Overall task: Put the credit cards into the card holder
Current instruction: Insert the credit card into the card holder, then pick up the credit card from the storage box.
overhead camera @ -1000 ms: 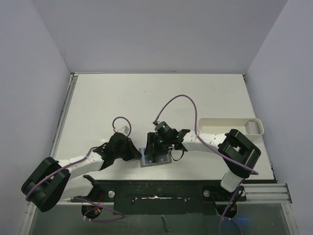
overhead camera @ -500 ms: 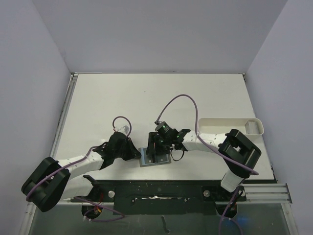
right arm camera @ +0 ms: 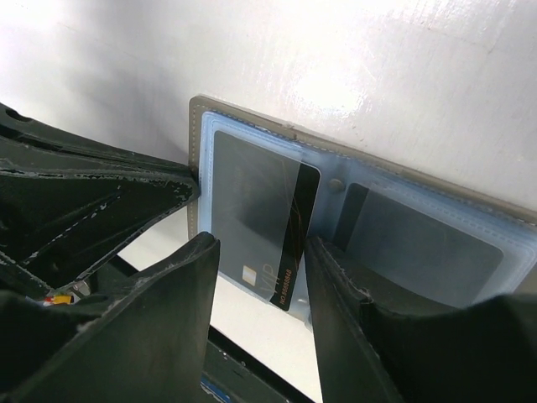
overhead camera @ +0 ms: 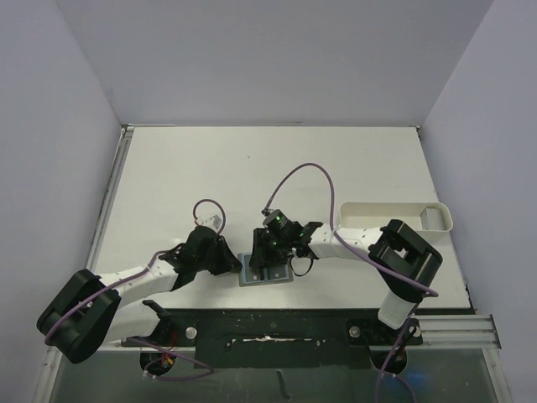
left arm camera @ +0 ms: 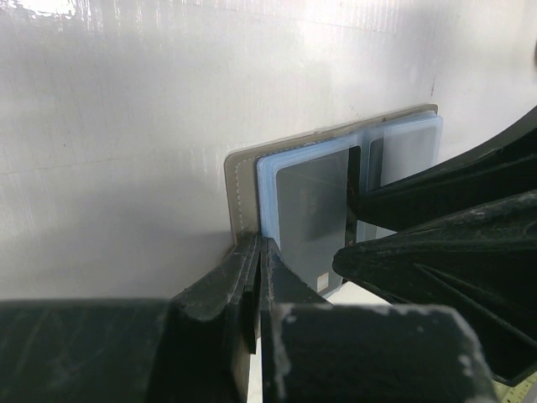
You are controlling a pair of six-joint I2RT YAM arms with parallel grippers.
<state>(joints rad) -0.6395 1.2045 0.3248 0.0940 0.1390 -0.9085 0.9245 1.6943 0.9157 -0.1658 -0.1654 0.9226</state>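
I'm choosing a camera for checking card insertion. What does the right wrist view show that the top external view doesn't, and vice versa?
Only the right wrist view: a dark credit card with a striped edge at one pocket, its near end between the right gripper's fingers, and a second card in the other pocket. Only the top external view: the left arm and right arm whole, their purple cables and the white tray. Both: the open card holder with its light blue lining, the right gripper over it, the left gripper at its edge.
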